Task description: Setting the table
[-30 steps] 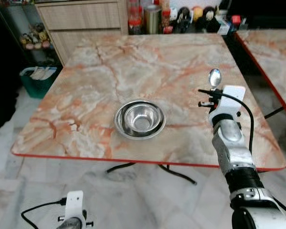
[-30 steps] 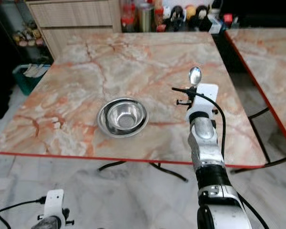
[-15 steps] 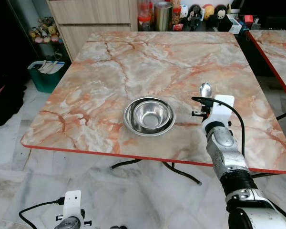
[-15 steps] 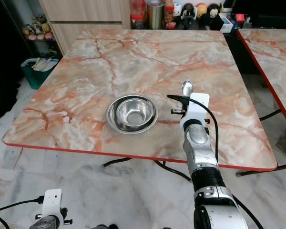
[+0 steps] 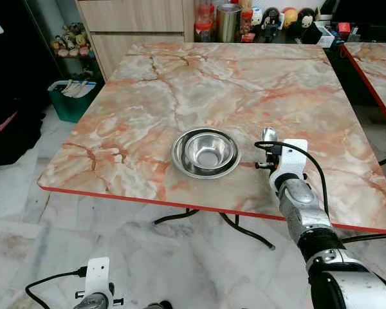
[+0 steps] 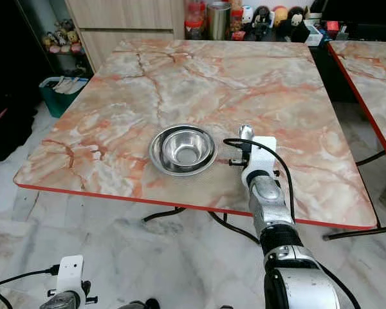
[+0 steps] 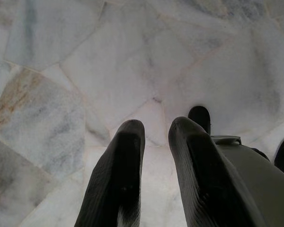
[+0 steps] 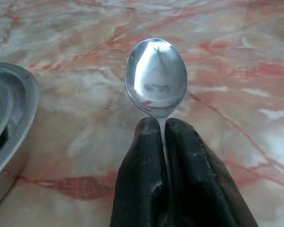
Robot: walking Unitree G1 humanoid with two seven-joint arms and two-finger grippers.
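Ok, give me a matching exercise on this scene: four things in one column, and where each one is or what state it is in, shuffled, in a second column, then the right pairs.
Things:
1. spoon
2. steel bowls
3. left claw
4. green bin

Places or states:
A. on the floor beside the table's far left corner
B. hanging low over the pale stone floor
C. pinched by its handle in the right claw, bowl end sticking out
D. standing nested on the marble table, near its front edge

Pairs: 1-C, 2-D, 3-B, 4-A

Two steel bowls (image 5: 205, 152), one spoon (image 8: 156, 78), two marble tables (image 5: 244, 71), one green bin (image 5: 69, 103).
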